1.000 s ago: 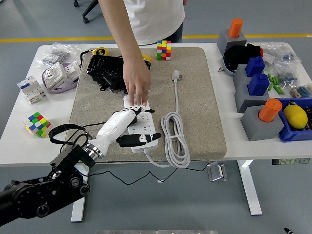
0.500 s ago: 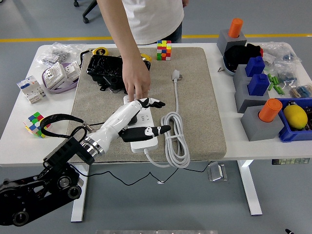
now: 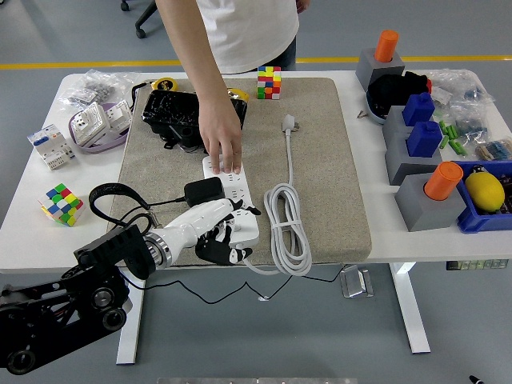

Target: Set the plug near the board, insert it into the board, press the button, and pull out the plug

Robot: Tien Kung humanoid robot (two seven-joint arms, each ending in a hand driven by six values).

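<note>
Grey floor surrounds the white table (image 3: pixel 36 232); left hand (image 3: pixel 214 232) nearly closed, empty.

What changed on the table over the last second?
The left hand drew back toward the near edge, off the power strip, uncovering the black adapter sitting on it; its fingers are now curled nearly closed and hold nothing. The person's hand stayed pressing the strip's far end; the coiled white cable didn't move.

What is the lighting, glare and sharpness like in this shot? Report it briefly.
Head view: even, diffuse overhead light; soft shadows only, under the person's hand and the left hand. No strong glare on the white table. Mostly sharp; the left hand's dark fingertips look slightly smeared over the power strip.
</note>
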